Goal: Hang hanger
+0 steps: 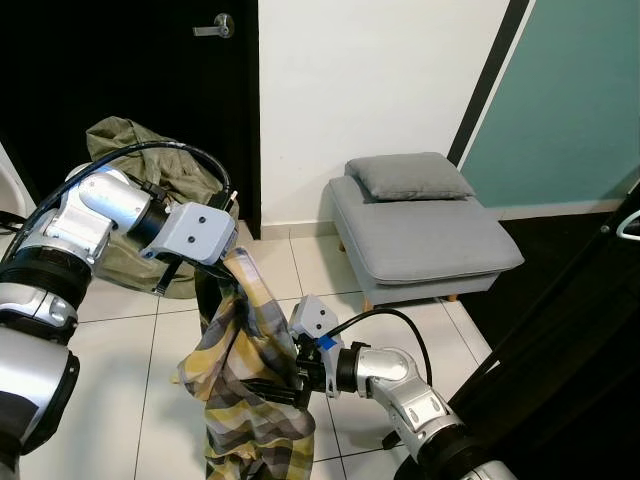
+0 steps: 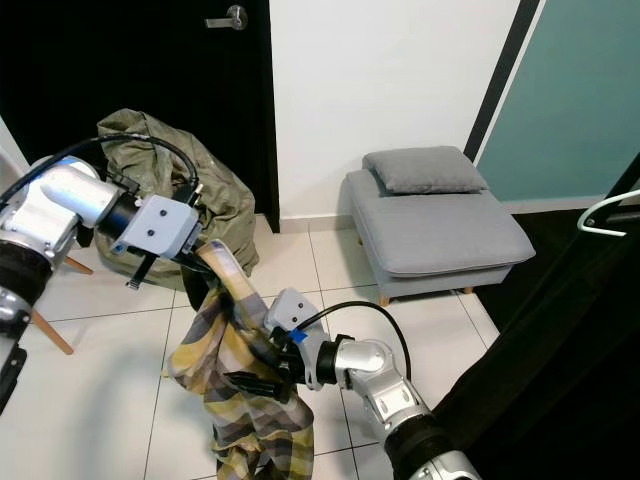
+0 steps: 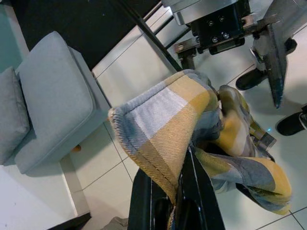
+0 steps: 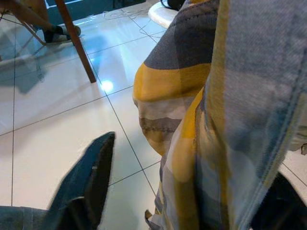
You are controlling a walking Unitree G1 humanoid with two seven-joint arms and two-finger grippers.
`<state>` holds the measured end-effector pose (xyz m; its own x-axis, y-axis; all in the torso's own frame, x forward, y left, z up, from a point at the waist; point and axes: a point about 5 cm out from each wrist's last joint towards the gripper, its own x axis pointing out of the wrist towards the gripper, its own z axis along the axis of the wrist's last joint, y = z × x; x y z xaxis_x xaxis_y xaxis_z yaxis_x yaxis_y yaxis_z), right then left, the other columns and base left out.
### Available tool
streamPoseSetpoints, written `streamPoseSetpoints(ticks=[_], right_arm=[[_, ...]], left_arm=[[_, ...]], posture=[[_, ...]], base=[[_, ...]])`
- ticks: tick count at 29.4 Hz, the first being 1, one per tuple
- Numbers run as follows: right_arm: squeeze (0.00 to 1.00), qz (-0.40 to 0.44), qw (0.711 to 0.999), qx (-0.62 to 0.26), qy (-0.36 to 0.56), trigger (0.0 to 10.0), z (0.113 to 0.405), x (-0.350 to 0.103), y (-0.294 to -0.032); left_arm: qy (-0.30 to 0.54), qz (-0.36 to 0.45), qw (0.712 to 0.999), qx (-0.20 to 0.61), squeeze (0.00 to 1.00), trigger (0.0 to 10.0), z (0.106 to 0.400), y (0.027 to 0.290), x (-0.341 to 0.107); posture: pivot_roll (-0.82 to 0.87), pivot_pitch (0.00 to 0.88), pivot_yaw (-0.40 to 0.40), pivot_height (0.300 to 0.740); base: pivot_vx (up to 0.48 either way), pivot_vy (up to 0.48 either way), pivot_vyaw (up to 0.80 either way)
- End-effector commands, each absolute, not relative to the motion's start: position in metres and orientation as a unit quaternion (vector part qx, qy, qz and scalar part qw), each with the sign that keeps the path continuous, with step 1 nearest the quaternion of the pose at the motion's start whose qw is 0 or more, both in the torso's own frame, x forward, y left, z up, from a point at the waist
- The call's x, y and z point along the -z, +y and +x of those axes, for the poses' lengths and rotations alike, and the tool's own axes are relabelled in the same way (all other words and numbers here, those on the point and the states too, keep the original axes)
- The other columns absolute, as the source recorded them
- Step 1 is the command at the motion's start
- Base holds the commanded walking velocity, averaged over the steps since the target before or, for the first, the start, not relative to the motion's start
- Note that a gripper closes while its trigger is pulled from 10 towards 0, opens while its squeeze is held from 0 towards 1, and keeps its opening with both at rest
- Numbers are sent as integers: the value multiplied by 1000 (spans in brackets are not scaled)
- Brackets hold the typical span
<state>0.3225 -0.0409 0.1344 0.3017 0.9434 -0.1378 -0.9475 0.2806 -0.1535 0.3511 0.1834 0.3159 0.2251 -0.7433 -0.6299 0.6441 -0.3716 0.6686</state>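
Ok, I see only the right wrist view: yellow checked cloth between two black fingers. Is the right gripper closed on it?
Observer: No. The right gripper is open, with its fingers on either side of the checked cloth, low on it.
Operator: Then what holds the cloth up?
Observer: The left gripper pinches its top edge, and the rest hangs down.
Operator: And where is a hanger?
Observer: A white hanger shows at the robot's far right.
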Motion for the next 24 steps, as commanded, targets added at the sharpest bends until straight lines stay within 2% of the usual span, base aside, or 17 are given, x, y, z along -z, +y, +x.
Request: streamPoseSetpoints(ticks=[1, 20, 24], right_arm=[[0, -95, 800, -593, 14, 0, 322, -131, -42], [0, -88, 801, -592, 13, 0, 323, -131, -43], [0, -108, 804, -584, 2, 0, 328, -140, -47]], left_arm=[[-55, 554, 557, 616, 0, 0, 349, 186, -329], [-63, 550, 564, 613, 0, 0, 350, 184, -335], [-65, 547, 571, 608, 0, 0, 350, 186, -335]], posture=[[25, 219, -51, 740], [25, 217, -48, 740], [22, 206, -44, 740]], base=[[0, 0, 0], [0, 0, 0], [0, 0, 0]])
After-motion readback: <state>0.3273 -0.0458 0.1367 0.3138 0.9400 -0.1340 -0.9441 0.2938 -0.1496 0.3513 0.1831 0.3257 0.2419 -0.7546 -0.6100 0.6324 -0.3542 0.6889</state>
